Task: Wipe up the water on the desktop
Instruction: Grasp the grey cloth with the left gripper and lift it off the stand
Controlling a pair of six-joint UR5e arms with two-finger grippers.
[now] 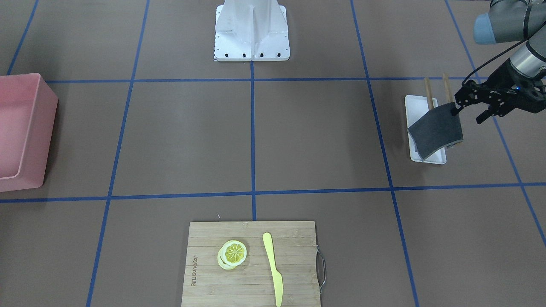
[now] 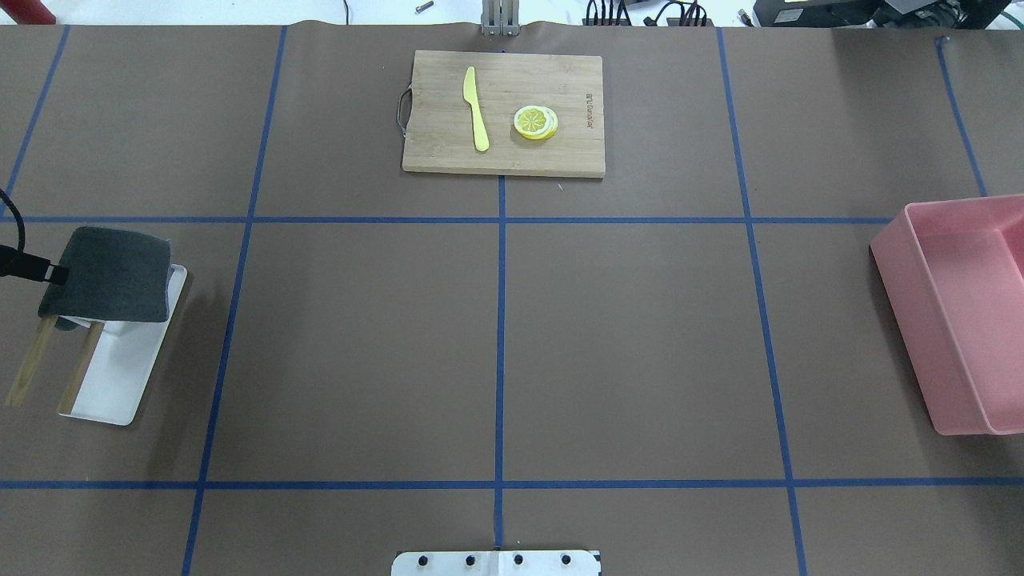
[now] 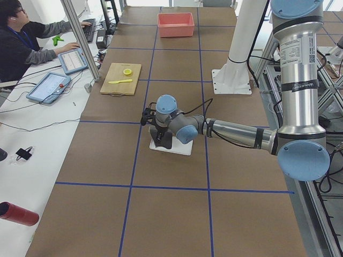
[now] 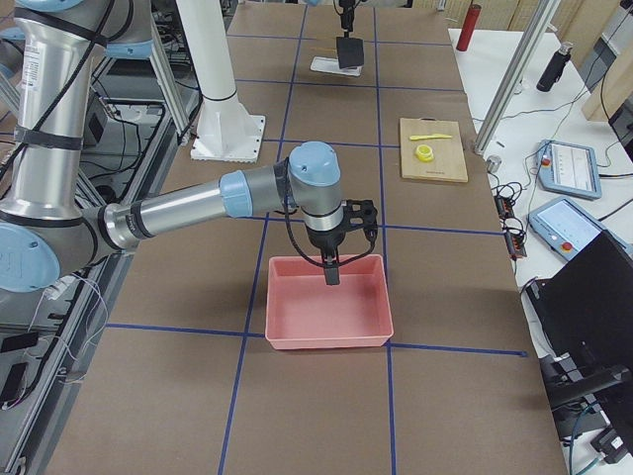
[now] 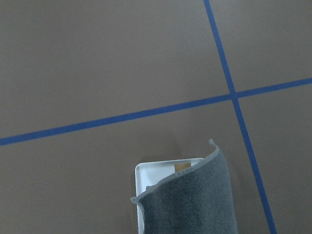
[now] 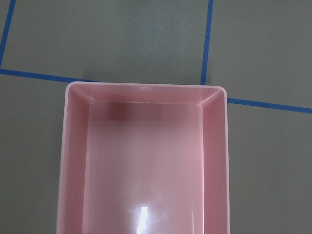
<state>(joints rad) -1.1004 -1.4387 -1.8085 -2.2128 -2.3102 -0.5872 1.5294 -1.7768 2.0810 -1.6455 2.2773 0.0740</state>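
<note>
Brown and matte, the one table [image 2: 624, 336] lies flat under everything, ruled into big rectangles by thin blue tape lines [image 2: 501, 320]. One bamboo cutting board [image 2: 448, 156], rectangular with a wire handle, sits at the table's edge farthest from the robot. On the board lie one slim yellow knife [image 2: 475, 108] and a small stack of round lemon slices [image 2: 535, 122], near each other but apart; how many slices cannot be told.

Toward the robot's left of the board, and nearer the robot, lies one white rectangular tray [image 2: 120, 376] with rounded corners. Two thin wooden sticks [image 2: 81, 366] are held up side by side above it, jutting past its end away from the board. One dark grey cloth [image 2: 112, 274], fuzzy with a stitched hem, hangs curled over the tray's end nearer the board, and the left claw [image 1: 457, 108], still open, is closing on one corner of it. Whether the cloth's lower edge touches the tray is unclear.

Toward the robot's right of the board stands one pink box [image 2: 912, 328], smooth, glossy inside and open-topped. The right claw [image 4: 332, 269] hangs over it; whether it is spread or pressed together cannot be told.
</note>
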